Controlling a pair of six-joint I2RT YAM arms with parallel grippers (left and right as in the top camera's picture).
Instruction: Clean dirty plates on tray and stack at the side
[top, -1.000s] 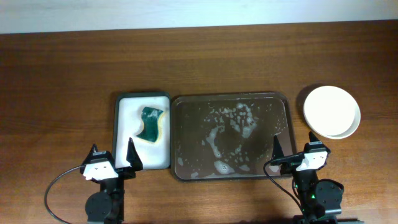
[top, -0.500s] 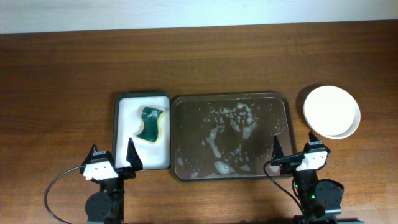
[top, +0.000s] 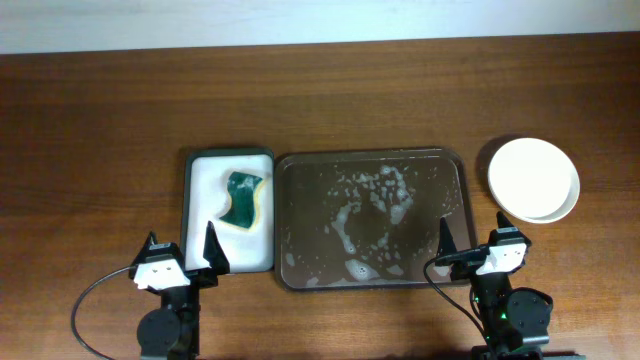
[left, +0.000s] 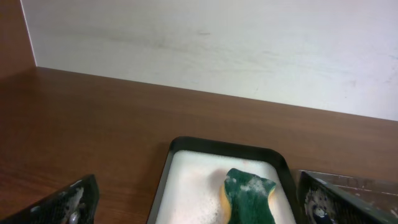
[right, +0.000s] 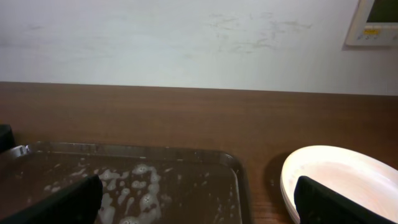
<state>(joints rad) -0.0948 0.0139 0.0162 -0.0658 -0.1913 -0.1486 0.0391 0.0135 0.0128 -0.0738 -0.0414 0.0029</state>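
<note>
On the left, the left arm (top: 165, 275) is parked at the near edge of the desk (top: 100, 120). The left jaws are spread wide and nothing is held between them. In the left wrist view one finger (left: 65, 204) is seen low at each side of the picture. Just ahead of them, slightly to the right, a small white tray (top: 192, 215) is set with its long axis pointing away from the arm. A green sponge (top: 241, 198) is laid in its foam.

Just beside it, in the middle, the large dark tray (top: 310, 205) is placed with its long axis across the desk. Only flecks of foam are seen on it, and no plate.

To the right of that tray, near its far right corner but apart from it, the plates (top: 533, 178) are stacked on the bare desk. A second rim is visible under the top one, but the count cannot be told. The top face is seen clean and white.

On the far right, the right arm (top: 505, 272) is parked, and the right jaws are likewise wide apart and empty. The stack lies ahead of these jaws and a little to their right, so the right arm is by far the nearer one. The work is judged complete, or nearly so.
</note>
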